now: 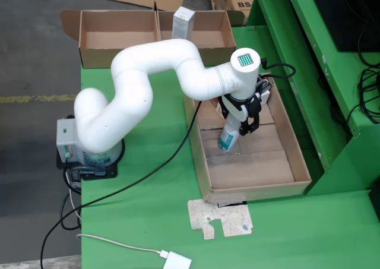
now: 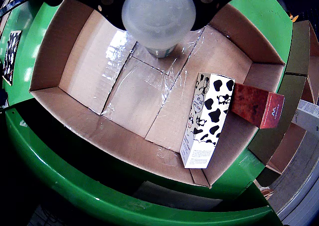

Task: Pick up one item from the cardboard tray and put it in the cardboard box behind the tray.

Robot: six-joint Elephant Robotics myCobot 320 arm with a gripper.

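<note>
In the overhead view, my gripper [image 1: 240, 122] reaches down into the long cardboard tray [image 1: 255, 190] and is shut on a white bottle [image 1: 228, 139] with a blue label. The bottle hangs slightly tilted, its base close to the tray floor; I cannot tell whether it touches. The gripper view looks down on the bottle's round pale cap [image 2: 158, 16] between the dark fingers [image 2: 102, 4]. A cow-patterned carton [image 2: 207, 118] and a red box [image 2: 256, 106] lie at one end of the tray [image 2: 75, 71]. The open cardboard box [image 1: 119, 34] stands behind the tray, with a white carton [image 1: 183, 22] upright in it.
A flattened cardboard scrap [image 1: 219, 218] lies on the green table in front of the tray. A white adapter [image 1: 177, 260] with its cable sits at the front edge. A black cable [image 1: 148, 174] runs from the arm's base [image 1: 89, 156]. Green racking [image 1: 320, 73] rises on the right.
</note>
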